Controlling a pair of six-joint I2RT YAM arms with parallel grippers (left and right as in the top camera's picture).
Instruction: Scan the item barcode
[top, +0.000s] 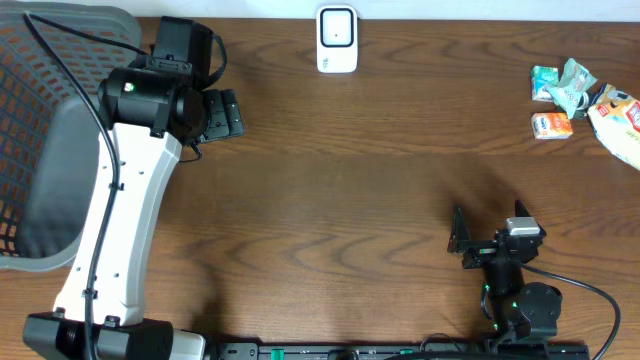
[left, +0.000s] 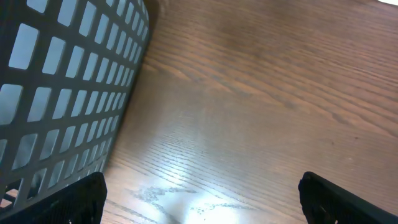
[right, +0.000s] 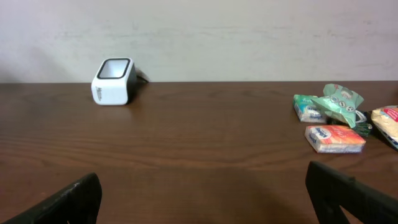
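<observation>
Find right gripper (top: 462, 238) spread wide, pinching nothing; likewise left gripper (top: 225, 113), close beside basket (left: 68, 93). Ahead of right gripper and off to its right, well apart, locate the items: orange packet (right: 334, 138) nearest, green packet (right: 328, 102) just behind. Far ahead and to its left, locate scanner (right: 114, 81), window on top. Treat orange packet as light, soft-wrapped, probably slick and easily crushed. Take hold across the narrow width at mid-length, with light pressure. Keep fingers off printed faces; cannot tell which face carries the barcode.
</observation>
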